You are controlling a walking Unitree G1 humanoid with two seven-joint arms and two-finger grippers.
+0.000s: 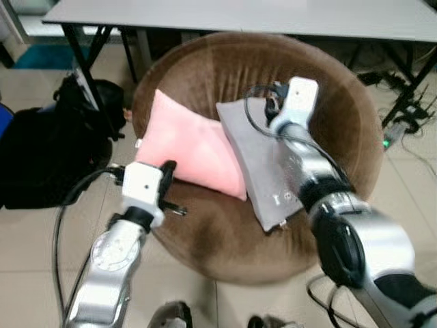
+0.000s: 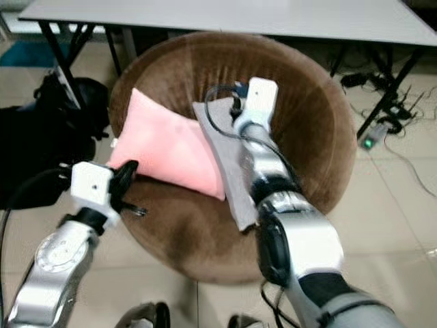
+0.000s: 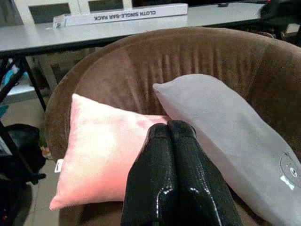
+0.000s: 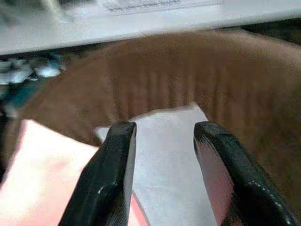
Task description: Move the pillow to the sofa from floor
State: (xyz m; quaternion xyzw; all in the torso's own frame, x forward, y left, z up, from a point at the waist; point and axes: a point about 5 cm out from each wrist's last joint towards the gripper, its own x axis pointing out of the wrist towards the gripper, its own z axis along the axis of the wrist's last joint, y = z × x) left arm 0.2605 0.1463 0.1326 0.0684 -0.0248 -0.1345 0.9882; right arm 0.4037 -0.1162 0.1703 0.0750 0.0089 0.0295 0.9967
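A pink pillow (image 1: 188, 143) and a grey pillow (image 1: 263, 171) lie side by side in the round brown sofa chair (image 1: 355, 116), both leaning on its back. My right gripper (image 4: 164, 136) hovers open over the far top corner of the grey pillow (image 4: 169, 155), with nothing between its fingers. My left gripper (image 3: 169, 127) is shut and empty, held low at the sofa's front left edge, just in front of the pink pillow (image 3: 103, 160).
A grey table (image 1: 239, 17) stands right behind the sofa, with a long white box (image 3: 122, 14) on it. A black bag (image 1: 48, 150) lies on the floor to the left. Cables and a power strip (image 1: 403, 116) lie to the right.
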